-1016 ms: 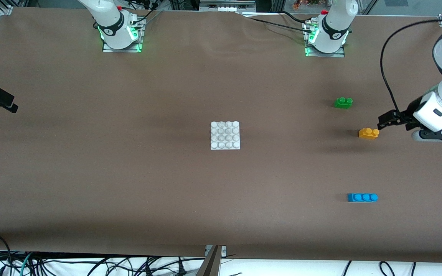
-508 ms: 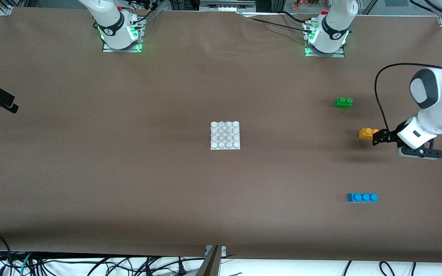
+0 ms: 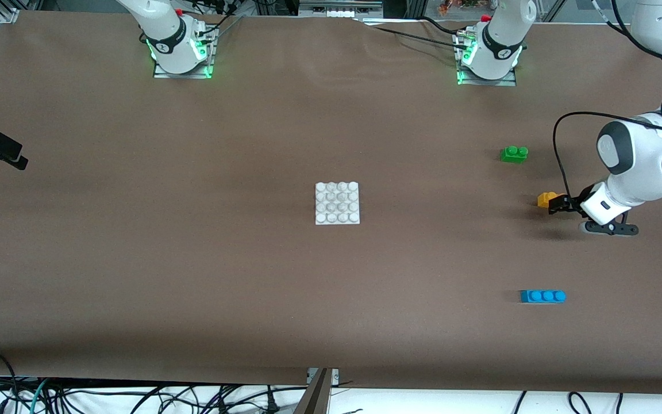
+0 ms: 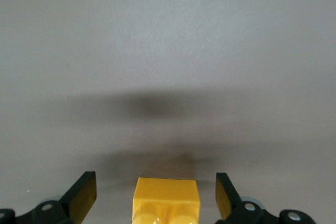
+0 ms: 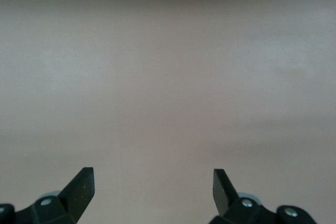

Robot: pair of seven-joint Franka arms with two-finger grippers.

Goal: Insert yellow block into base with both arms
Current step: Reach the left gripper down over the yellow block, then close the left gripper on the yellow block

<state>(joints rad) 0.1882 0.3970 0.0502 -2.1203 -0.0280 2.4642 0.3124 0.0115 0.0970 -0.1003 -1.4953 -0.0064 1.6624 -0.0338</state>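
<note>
The left hand is coming down above the yellow block, fingers wide.

Nearest the front camera lies the blue brick (image 3: pixel 542 296) on the table (image 3: pixel 193 276). Farther up, toward the left arm's end, sits the yellow block (image 3: pixel 546 199) (its two studs show in the left wrist view), with the left hand (image 3: pixel 557 205) spread wide above it, not touching. The base (image 3: pixel 337 202) lies mid-table, well apart. Farther still is the green brick (image 3: pixel 514 153). The right hand (image 5: pixel 152 190) waits over bare table, fingers wide and holding nothing.
</note>
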